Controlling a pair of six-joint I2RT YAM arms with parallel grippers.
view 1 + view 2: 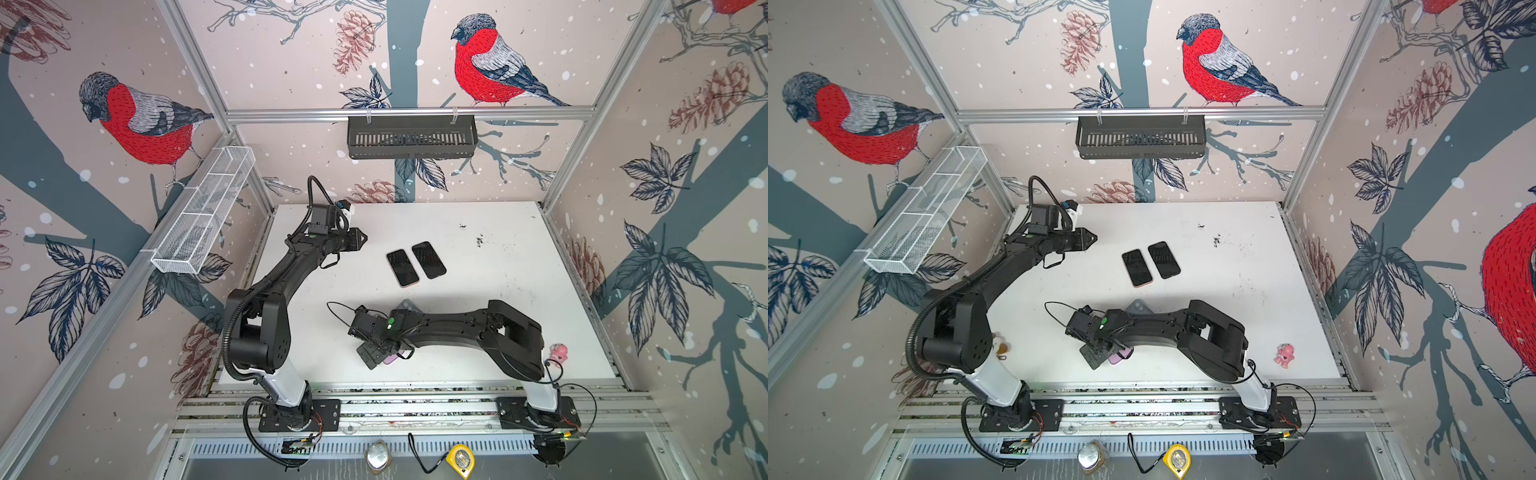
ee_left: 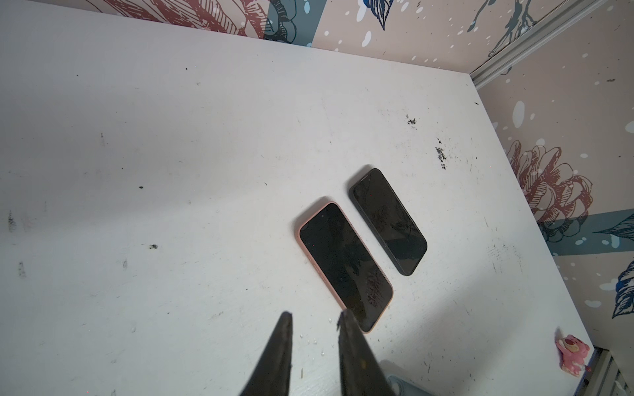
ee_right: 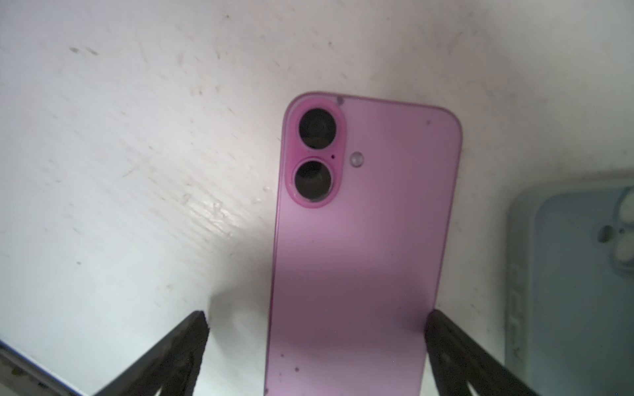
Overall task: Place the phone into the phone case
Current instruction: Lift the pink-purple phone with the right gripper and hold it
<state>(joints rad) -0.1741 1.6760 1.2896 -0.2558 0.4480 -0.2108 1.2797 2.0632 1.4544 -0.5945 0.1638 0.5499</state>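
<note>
our right claw (image 3: pixel 319 325) stands wide apart astride the pink phone (image 3: pixel 367 240), which lies face down near the front edge of the table (image 3: pixel 137 154), beside the grey-blue case (image 3: pixel 576 291). we see our left claw (image 2: pixel 315 319) slightly apart and empty.

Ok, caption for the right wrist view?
Open right claw straddles pink phone lying back up on table, blue case beside it.

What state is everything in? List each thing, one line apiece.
pink phone: face down, lying flat.
phone case: empty, beside it.
right gripper: open, straddling pink phone.
left gripper: narrowly open, empty.
cased phone: screen up.
dark phone: screen up.
</note>
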